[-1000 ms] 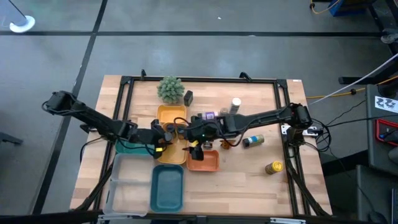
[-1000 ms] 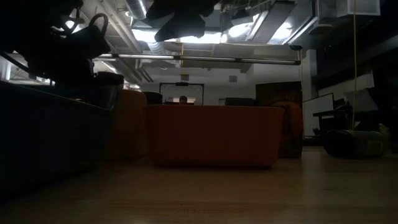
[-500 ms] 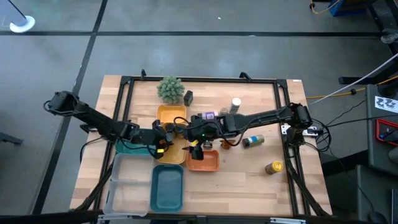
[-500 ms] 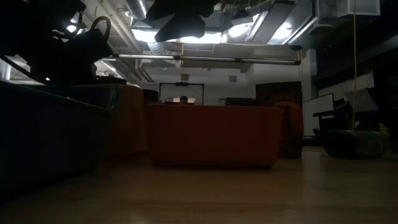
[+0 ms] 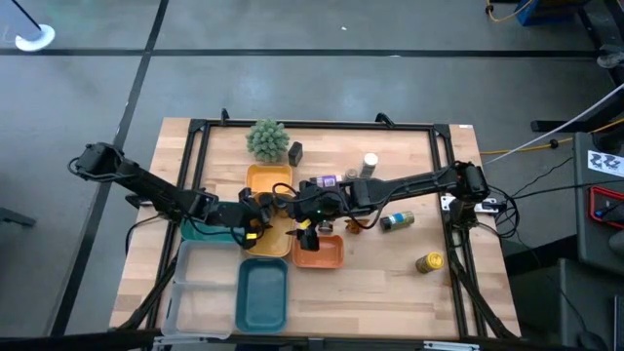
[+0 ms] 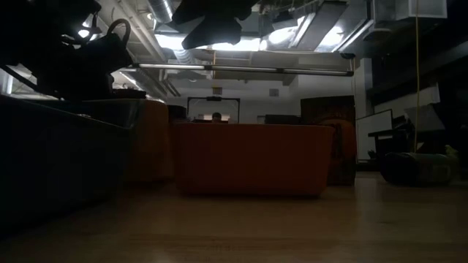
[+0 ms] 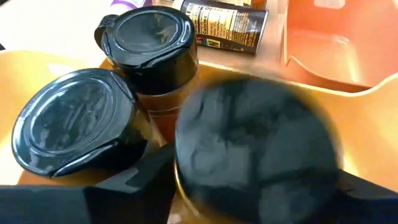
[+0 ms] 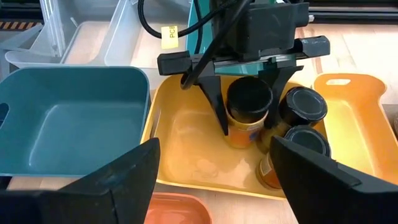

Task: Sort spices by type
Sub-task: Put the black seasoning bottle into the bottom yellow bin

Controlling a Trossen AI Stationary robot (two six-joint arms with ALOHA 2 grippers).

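In the right wrist view my left gripper (image 8: 247, 102) is opening around a black-capped spice jar with an orange label (image 8: 244, 132), inside the yellow tray (image 8: 186, 155). Two more black-capped jars (image 8: 303, 107) (image 8: 309, 142) stand upright beside it in the same tray. The left wrist view looks down on that jar's cap (image 7: 258, 149) and the two neighbours (image 7: 74, 124) (image 7: 152, 43). My right gripper (image 8: 214, 180) is open and holds nothing. It hovers by the yellow tray's edge (image 5: 300, 226), facing my left gripper (image 5: 256, 210). My left gripper has loosened its two fingers (image 8: 219, 106) around the jar, just under the black cap (image 8: 249, 96). The fingers come from above, pointing down, one on each side. The jar is upright inside the yellow tray; whether its base touches the tray floor I cannot tell.
An orange tray (image 5: 319, 252) lies right of the yellow one, with a teal tray (image 5: 263, 295) and a clear tray (image 5: 200, 292) nearer. A purple-capped bottle (image 5: 327, 181), white-capped jar (image 5: 370, 161), lying jar (image 5: 397, 221), yellow jar (image 5: 429, 261), black box (image 5: 295, 152) and green plant (image 5: 265, 139) stand around.
In the low view my left gripper and its jar have sunk a little behind the tray rim during the first half second, then kept still. My right gripper has stayed where it was.
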